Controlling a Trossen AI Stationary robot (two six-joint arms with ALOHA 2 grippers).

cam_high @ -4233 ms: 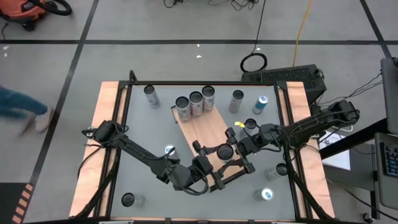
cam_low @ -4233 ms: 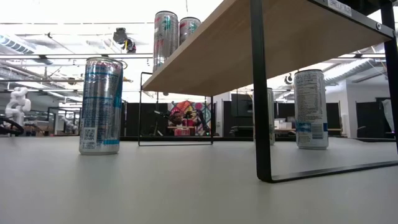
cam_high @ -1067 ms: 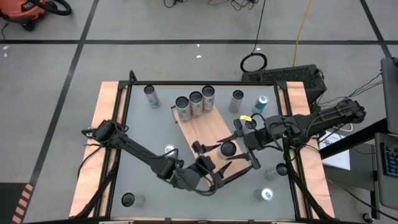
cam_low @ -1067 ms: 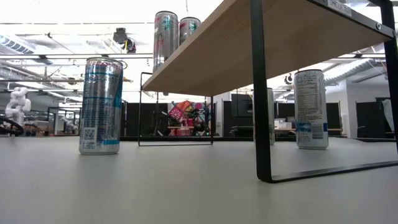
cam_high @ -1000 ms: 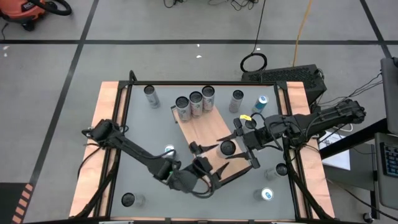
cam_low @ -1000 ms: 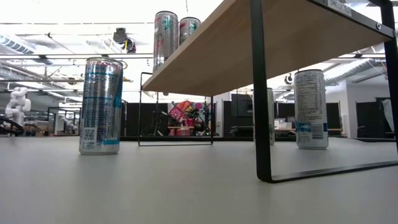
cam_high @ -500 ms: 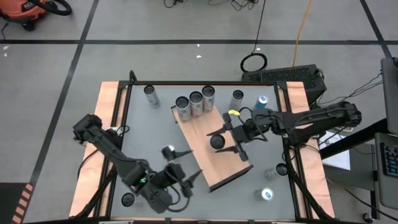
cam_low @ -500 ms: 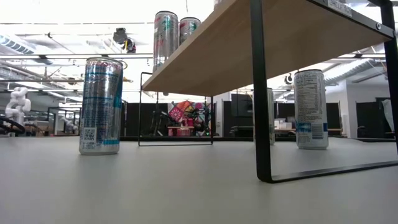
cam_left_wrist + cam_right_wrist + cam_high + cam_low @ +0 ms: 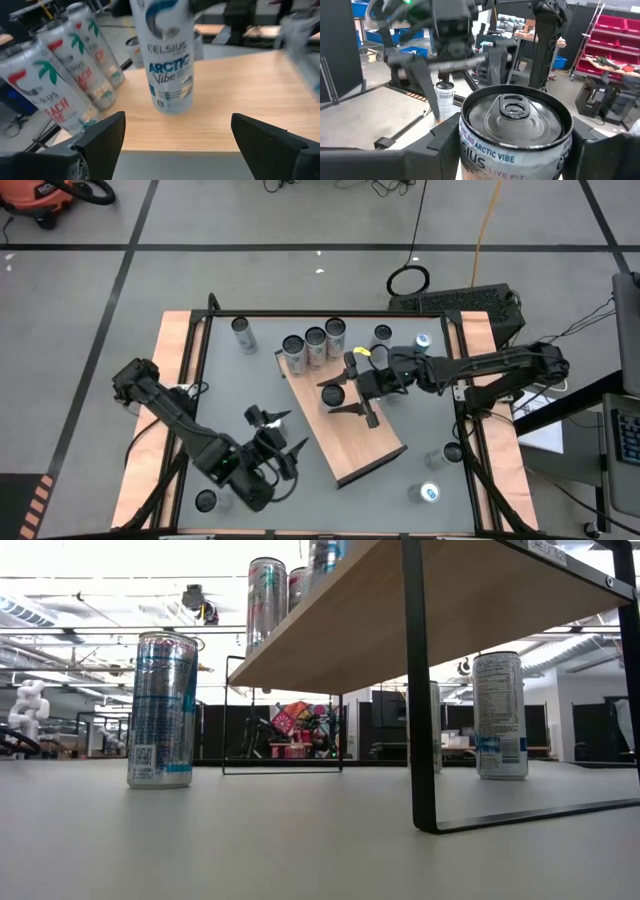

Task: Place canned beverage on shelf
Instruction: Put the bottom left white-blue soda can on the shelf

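The shelf (image 9: 355, 430) is a light wood board on black legs. Three Peach cans (image 9: 314, 345) stand on their bases at its far end; they also show in the left wrist view (image 9: 65, 65). My right gripper (image 9: 333, 395) is shut on a white Arctic Vibe can (image 9: 167, 55) upright over the board's middle. Whether the can's base touches the board I cannot tell. My left gripper (image 9: 285, 432) is open and empty, off the shelf's left edge and pointing at the can. My right gripper pinches the Arctic Vibe can's upper wall (image 9: 485, 150) between its two fingers (image 9: 442, 145), just below the rim. The fingers come level from the table's right side, one on either side of the can. The can stays upright with its tab end up (image 9: 516, 112).
Loose cans stand on the grey tabletop: one at the far left (image 9: 243, 335), two at the far right (image 9: 382, 333) (image 9: 420, 340), two at the near right (image 9: 452, 452) (image 9: 430, 493), one at the near left (image 9: 205, 501). The shelf's near half is bare.
My right gripper has carried the can along the shelf toward its far end, nearer the three Peach cans, keeping it upright. My left gripper has drawn back off the shelf toward the table's left side.
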